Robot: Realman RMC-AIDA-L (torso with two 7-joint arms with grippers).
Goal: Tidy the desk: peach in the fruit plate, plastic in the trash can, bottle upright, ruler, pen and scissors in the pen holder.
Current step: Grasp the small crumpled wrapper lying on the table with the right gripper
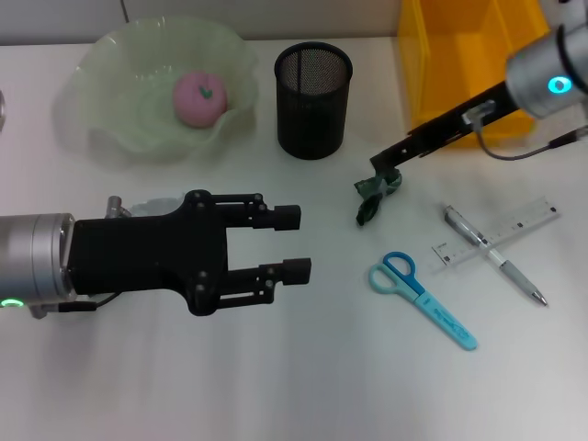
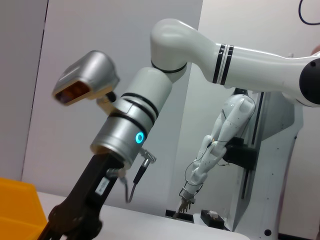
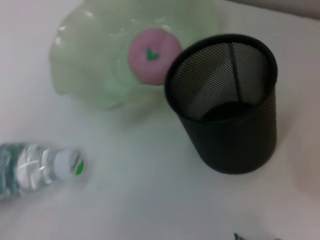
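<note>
Head view: the left claw (image 1: 292, 243) reaches in from nine o'clock over the white tabletop (image 1: 303, 377), its two black fingers spread apart with nothing between them. Part of a clear bottle (image 1: 152, 206) peeks out behind that arm. At eleven o'clock the green fruit plate (image 1: 110, 101) holds the pink peach (image 1: 199, 97). The black mesh pen holder (image 1: 313, 101) stands upright at twelve o'clock, and a yellow bin (image 1: 459, 55) sits at one o'clock. The right claw (image 1: 378, 182) comes down from two o'clock and pinches a crumpled dark green piece of plastic (image 1: 370, 204) near the centre. At four o'clock lie the blue scissors (image 1: 421, 298); just beyond them, at three o'clock, the pen (image 1: 491, 252) lies crossed over the clear ruler (image 1: 497, 231).

Left wrist view: the right arm (image 2: 127, 125) fills the middle, its blue ring lit, with a corner of the yellow bin at seven o'clock.

Right wrist view: the pen holder stands at three o'clock, the fruit plate with the peach at eleven o'clock just behind it, and the bottle lies on its side at eight o'clock, white cap toward the centre.
</note>
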